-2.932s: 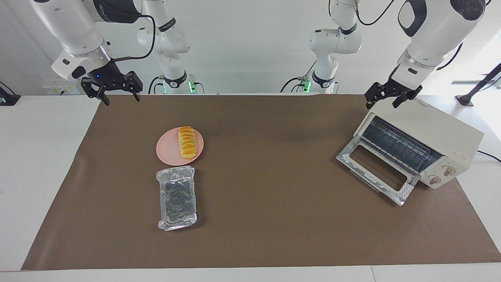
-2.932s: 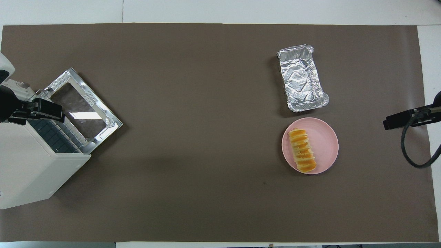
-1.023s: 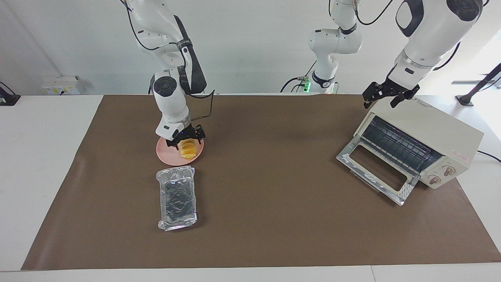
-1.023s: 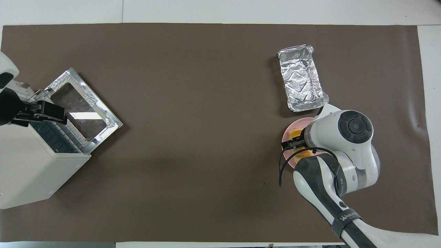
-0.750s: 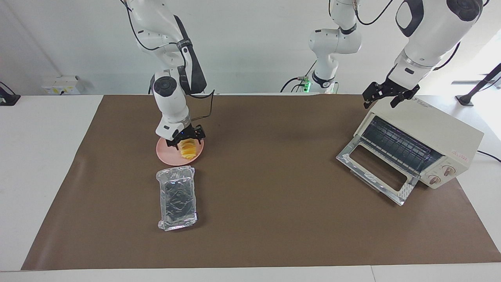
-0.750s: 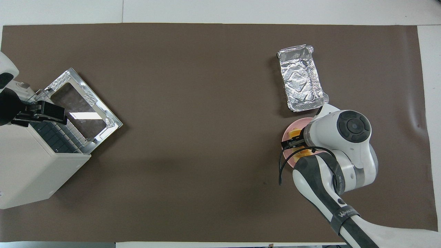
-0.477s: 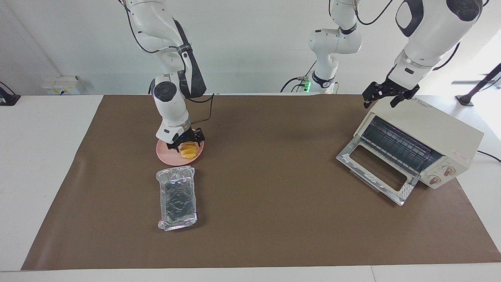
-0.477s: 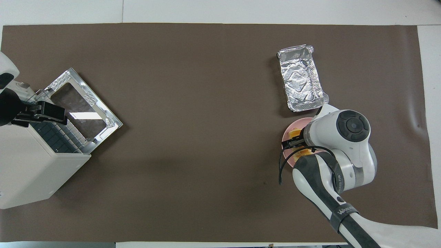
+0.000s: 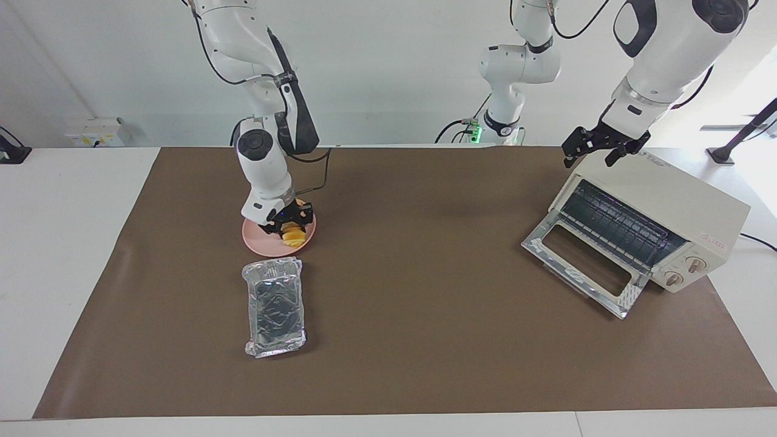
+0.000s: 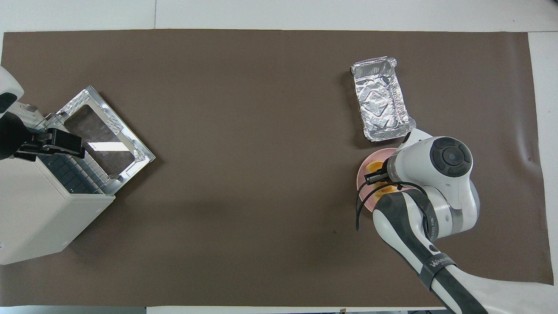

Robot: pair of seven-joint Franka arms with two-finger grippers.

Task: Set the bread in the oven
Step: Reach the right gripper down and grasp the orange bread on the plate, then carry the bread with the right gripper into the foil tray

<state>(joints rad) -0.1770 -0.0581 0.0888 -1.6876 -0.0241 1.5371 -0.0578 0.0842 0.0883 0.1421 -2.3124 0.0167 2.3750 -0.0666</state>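
The bread lies on a round pink plate toward the right arm's end of the table. My right gripper is down on the plate with its fingers on either side of the loaf, closing on it. In the overhead view the right arm's wrist hides most of the bread and the plate. The cream-white oven stands at the left arm's end with its glass door dropped open. My left gripper waits open above the oven's top edge; it also shows in the overhead view.
A crinkled silver foil tray lies just farther from the robots than the plate; it also shows in the overhead view. A brown mat covers the table between plate and oven.
My right arm swung in from the table's edge and has lowered its gripper around the bread on the plate. The left arm has stayed over the oven.
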